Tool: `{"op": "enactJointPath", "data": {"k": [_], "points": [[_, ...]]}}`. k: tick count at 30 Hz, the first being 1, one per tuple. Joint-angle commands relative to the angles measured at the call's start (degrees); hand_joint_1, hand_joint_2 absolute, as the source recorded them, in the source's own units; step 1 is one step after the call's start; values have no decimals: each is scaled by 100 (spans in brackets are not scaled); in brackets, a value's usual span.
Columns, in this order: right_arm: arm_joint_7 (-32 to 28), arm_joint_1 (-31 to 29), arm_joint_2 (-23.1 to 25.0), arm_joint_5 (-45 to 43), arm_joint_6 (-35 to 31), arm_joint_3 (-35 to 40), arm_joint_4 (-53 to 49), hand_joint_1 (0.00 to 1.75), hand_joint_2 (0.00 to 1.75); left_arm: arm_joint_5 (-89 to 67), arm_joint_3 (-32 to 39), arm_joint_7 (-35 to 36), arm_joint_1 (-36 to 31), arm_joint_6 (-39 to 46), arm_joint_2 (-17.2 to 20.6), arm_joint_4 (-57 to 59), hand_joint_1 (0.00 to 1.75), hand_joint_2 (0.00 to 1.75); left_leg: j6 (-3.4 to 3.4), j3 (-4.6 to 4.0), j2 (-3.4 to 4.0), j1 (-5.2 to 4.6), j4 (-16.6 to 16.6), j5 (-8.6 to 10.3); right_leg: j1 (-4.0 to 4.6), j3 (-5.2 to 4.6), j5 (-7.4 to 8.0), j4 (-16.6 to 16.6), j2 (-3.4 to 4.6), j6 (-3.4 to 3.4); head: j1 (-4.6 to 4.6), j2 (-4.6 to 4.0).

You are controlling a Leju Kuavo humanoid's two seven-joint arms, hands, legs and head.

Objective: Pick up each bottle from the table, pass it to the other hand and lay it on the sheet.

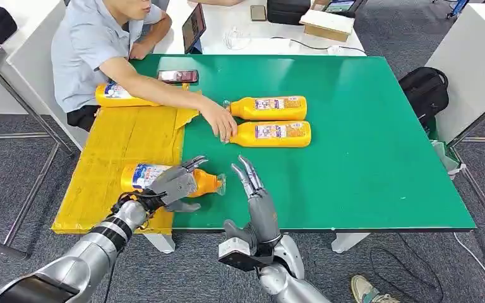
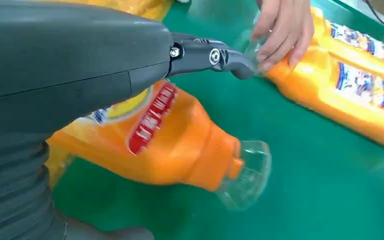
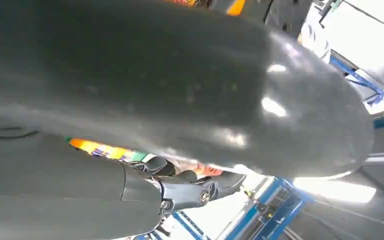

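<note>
While left hand (image 1: 172, 185) grips one, four bottles (image 1: 268, 108) visible.

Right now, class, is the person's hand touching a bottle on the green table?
Yes, the person's hand rests on the nearer bottle's cap end.

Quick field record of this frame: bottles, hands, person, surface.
surface: green table with a yellow sheet over its left end
bottle in hand: orange plastic bottle lying at the sheet's edge, gripped by left hand
right hand: holds nothing, fingers straight
far bottle: on the sheet
bottle pair: on bare green
person's hand: touching the pair's cap ends
</note>
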Motion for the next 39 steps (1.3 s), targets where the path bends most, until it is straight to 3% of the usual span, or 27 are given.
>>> {"op": "enactJointPath", "data": {"k": [1,7,9,13,15,16,18,20,23,24,31,34,35,36,37,39], "points": [[2,-159,67,166,-13,-196,504,0,0,473,600,28,-26,119,-300,22,0,175,-6,12,5,5,0,-5,7,13,-4,-2,-4,-11,0,0],[2,-9,123,504,-13,-481,302,0,0,1332,1183,-256,522,609,-546,-1212,0,175,-4,16,2,3,-3,-8,5,17,-9,-4,-9,-10,2,0],[2,362,363,1369,-13,-1235,-603,0,0,2358,1503,-230,1021,558,-753,-2359,0,175,-3,4,0,2,0,-5,3,6,-6,-1,-8,-6,2,0],[2,396,375,1422,-13,-1277,-679,0,0,2507,1523,-159,1107,537,-785,-2561,0,175,-2,-5,5,-1,1,-6,1,-6,-4,2,-1,-6,2,0],[2,576,445,1422,-13,-1505,-1214,0,0,3396,1701,-52,1426,413,-890,-3106,0,175,-4,-5,4,-1,0,-7,0,-9,-7,1,-4,-8,0,0],[2,684,425,1359,-13,-1524,-1506,0,175,3570,1707,-151,1668,577,-912,-3480,0,175,-6,4,4,1,3,-14,3,2,-14,3,-8,-13,2,0],[2,825,431,1750,-13,-1713,-1627,0,175,3782,1519,-110,2082,912,-794,-4087,0,175,-2,-11,11,-3,0,-8,-1,-16,-5,1,4,-6,0,0],[63,661,481,3284,-13,-2552,-124,0,175,3444,1489,-417,2803,1467,-579,-4858,0,175,-4,8,23,0,-5,-17,2,2,-10,-6,11,-10,0,0],[64,582,385,3322,-13,-3037,242,0,175,3100,1592,-563,3238,1636,-462,-5292,0,175,-10,32,38,2,-20,-24,5,23,-7,-23,22,-11,-2,0],[232,633,356,3901,-13,-3275,35,0,175,3015,1630,-598,3291,1702,-470,-5398,0,175,-10,15,24,1,-14,-19,3,9,-7,-17,8,-9,-2,0],[201,644,314,3850,-13,-3280,38,0,175,3005,1632,-593,3285,1710,-478,-5440,0,175,-8,-15,-10,1,-5,-15,1,-14,-10,-7,-1,-6,2,0],[842,688,192,4015,-13,-3228,76,0,175,2974,1727,-535,3297,1932,-566,-5528,0,175,-10,-14,-15,3,-5,-15,4,-11,-11,-7,-8,-9,2,0],[1243,671,-18,3953,-13,-2957,229,0,175,2971,1767,-520,3367,1993,-568,-5640,0,175,-12,-3,-12,4,-4,-20,6,0,-16,-8,-7,-12,0,0],[2057,629,-398,4296,48,-2523,370,0,175,2921,1816,-575,3442,2042,-560,-5759,0,175,-8,-11,-13,3,-6,-15,4,-9,-10,-10,-5,-8,2,0],[2374,586,-517,4720,-13,-2463,387,0,175,2864,1841,-704,3480,2093,-571,-5852,0,175,-11,11,-7,7,-7,-25,9,14,-18,-15,-4,-14,0,0],[2475,456,-608,4756,-13,-2562,497,0,175,2773,1781,-783,3499,2084,-583,-5972,0,175,-10,16,1,5,-6,-29,8,18,-19,-15,2,-12,-2,0]]}}
